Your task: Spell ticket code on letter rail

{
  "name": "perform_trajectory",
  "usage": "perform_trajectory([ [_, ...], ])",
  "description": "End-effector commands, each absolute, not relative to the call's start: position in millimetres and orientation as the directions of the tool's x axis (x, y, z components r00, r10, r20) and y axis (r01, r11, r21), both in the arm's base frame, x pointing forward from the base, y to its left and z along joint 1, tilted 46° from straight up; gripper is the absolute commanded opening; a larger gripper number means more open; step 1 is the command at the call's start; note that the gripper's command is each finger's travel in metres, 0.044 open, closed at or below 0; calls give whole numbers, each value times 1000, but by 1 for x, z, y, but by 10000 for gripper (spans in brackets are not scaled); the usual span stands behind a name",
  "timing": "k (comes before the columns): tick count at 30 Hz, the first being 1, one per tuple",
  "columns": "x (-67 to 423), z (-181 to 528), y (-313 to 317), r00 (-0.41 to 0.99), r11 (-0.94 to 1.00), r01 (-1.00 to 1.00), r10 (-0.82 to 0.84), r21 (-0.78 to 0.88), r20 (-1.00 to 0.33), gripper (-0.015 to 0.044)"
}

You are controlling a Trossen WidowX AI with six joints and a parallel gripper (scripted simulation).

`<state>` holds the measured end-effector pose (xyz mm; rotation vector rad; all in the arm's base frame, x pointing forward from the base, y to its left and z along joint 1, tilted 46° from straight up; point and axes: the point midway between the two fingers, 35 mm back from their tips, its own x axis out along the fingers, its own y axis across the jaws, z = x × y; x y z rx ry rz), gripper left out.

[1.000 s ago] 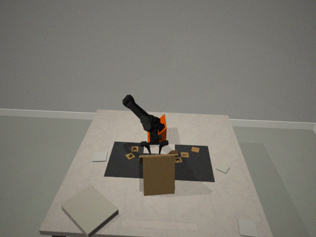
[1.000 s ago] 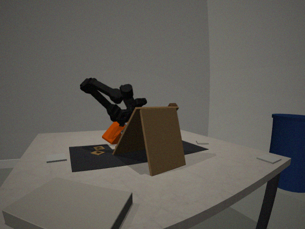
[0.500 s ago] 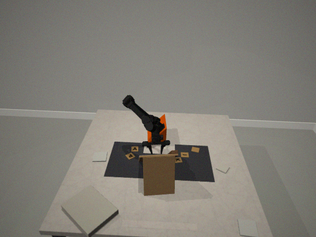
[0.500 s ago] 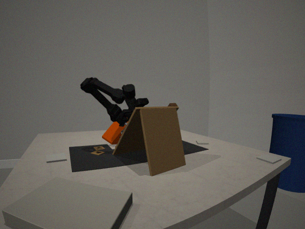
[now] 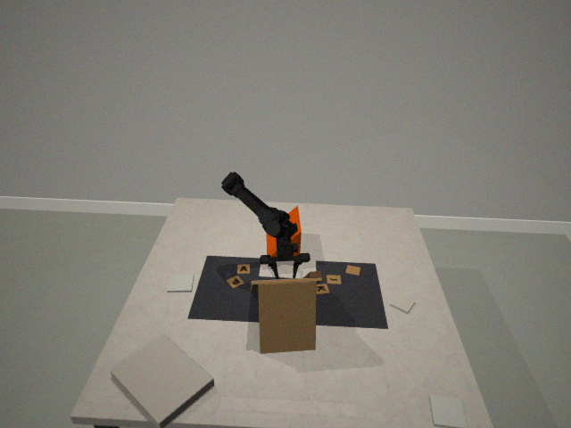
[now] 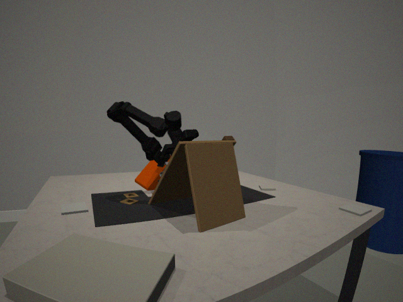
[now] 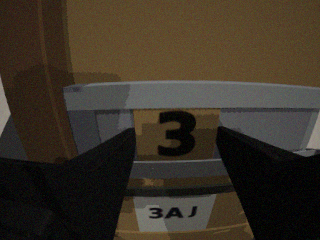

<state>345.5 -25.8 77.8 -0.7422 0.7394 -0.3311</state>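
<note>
In the wrist view my gripper [image 7: 176, 134] is shut on a tan tile marked "3" [image 7: 176, 132], which sits in the grey letter rail [image 7: 200, 95] on the sloping brown board [image 7: 187, 20] [image 5: 286, 317] [image 6: 215, 182]. The white ticket [image 7: 172, 212] below the rail reads "3AJ". In the top view my gripper [image 5: 285, 275] reaches down behind the board's top edge; the exterior view hides it behind the board. Loose tiles lie on the black mat [image 5: 216, 304]: A [image 5: 243, 268] and P [image 5: 235, 281] to the left, J [image 5: 333, 279], K [image 5: 322, 288] and another tile [image 5: 352, 269] to the right.
The arm's orange base [image 5: 294, 226] [image 6: 148, 175] stands behind the board. A grey slab [image 5: 161, 377] [image 6: 87, 269] lies at the front left corner. Small white cards [image 5: 180, 282] [image 5: 401, 306] [image 5: 447, 411] lie on the table. A blue barrel [image 6: 380, 195] stands beside the table.
</note>
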Motion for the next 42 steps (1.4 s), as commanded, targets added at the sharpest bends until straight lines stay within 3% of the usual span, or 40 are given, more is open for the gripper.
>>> perform_trajectory([
  [1, 345, 74, -24, 700, 702, 20, -518, -712, -491, 0],
  [28, 345, 63, -14, 700, 702, 20, -518, -711, -492, 0],
  [39, 343, 67, -11, 700, 703, 20, -518, -711, -492, 289],
  [42, 340, 69, -9, 700, 703, 20, -518, -711, -492, 295],
])
